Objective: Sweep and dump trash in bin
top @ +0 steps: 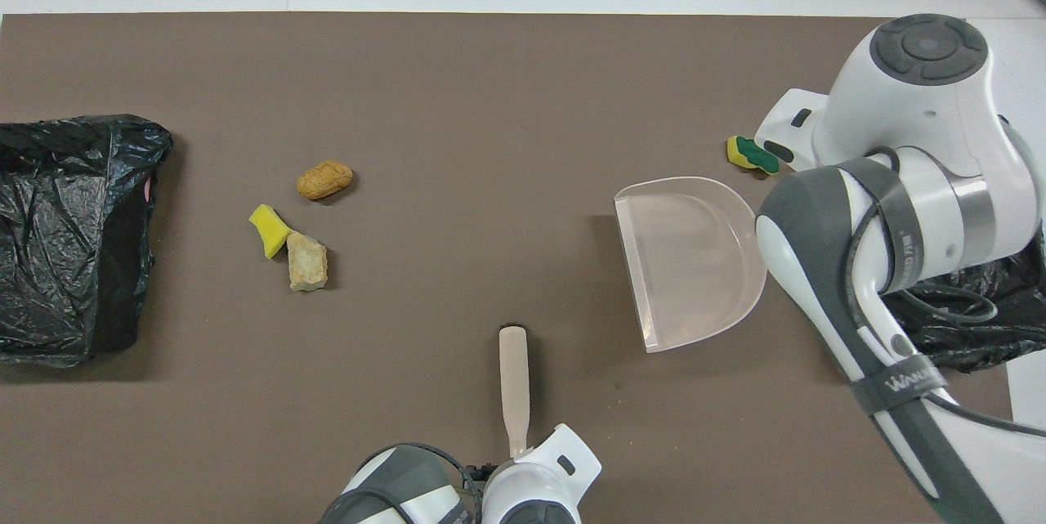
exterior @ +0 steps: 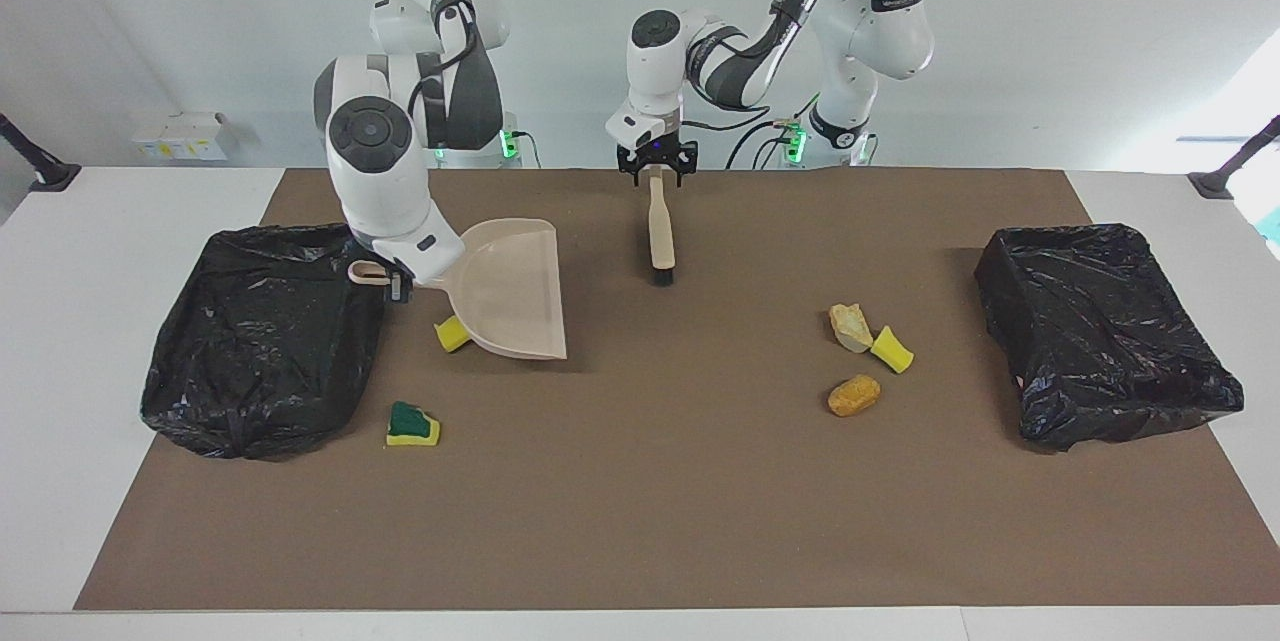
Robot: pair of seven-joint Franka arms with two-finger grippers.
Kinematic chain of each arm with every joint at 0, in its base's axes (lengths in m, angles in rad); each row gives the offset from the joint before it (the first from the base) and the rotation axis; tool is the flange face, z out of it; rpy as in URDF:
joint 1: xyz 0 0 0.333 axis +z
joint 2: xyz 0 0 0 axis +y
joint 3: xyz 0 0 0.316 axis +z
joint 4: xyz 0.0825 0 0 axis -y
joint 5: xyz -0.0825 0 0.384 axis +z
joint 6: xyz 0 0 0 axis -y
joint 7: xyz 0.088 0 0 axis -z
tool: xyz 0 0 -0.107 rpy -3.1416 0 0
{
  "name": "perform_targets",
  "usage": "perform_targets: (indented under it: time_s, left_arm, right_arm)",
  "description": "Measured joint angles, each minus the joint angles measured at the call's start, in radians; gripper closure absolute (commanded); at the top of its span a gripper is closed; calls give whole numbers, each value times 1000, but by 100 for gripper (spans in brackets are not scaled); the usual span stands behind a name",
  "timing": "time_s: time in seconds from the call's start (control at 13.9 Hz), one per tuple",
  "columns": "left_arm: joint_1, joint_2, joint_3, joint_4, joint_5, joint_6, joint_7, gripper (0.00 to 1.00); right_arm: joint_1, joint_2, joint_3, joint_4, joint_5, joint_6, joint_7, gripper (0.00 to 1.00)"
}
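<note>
Right gripper (exterior: 398,283) is pinched shut on the handle of the dustpan (exterior: 510,293), beside the black-lined bin (exterior: 262,341) that sits at the pan's 9 o'clock in the facing view. 1 yellow chunk (exterior: 452,333) lies against the pan's rounded back edge at its 7 o'clock, and the yellow-and-green sponge (exterior: 412,424) lies apart, farther out along that line. The pan's mouth opens toward 3 o'clock, away from both bits.

At the pan's 1 o'clock the left gripper (exterior: 656,167) sits at the top end of the brush (exterior: 660,231); it is closing but has not yet closed on it. At the pan's 4 o'clock, well apart, lie a beige lump (exterior: 850,326), a second yellow chunk (exterior: 892,349) and an orange-brown lump (exterior: 853,395), short of the second bin (exterior: 1105,331).

Risks as I judge them: with its back to the nearest trash, the pan may shove the chunk aside instead of catching it. A hold so near the brush's tip may let it swivel under sweeping load.
</note>
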Motion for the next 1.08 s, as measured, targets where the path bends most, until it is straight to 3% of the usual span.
perform_targets:
  time_s: [0.07,0.14,0.43,0.65,0.86,1.08]
  left_arm:
    - [1,0,2,1,0,0,0,94]
    - [1,0,4,1,0,0,0,100]
    - [10,-3,12,6,0,-4,3,100]
    - [70,-10,22,52,0,-92,83,100]
    - [174,-58,27,103,1,-229,189,100]
    - [359,-142,32,135,3,-313,314,100]
  right_arm:
    - [2,-7,0,-17,-1,29,0,100]
    - [1,-16,-1,-41,-1,62,0,100]
    - [1,-35,-2,-92,-3,134,0,100]
    - [2,-38,-2,-95,-3,144,0,100]
    - [16,-39,0,-95,-3,145,0,100]
    - [44,-39,1,-99,-3,149,7,100]
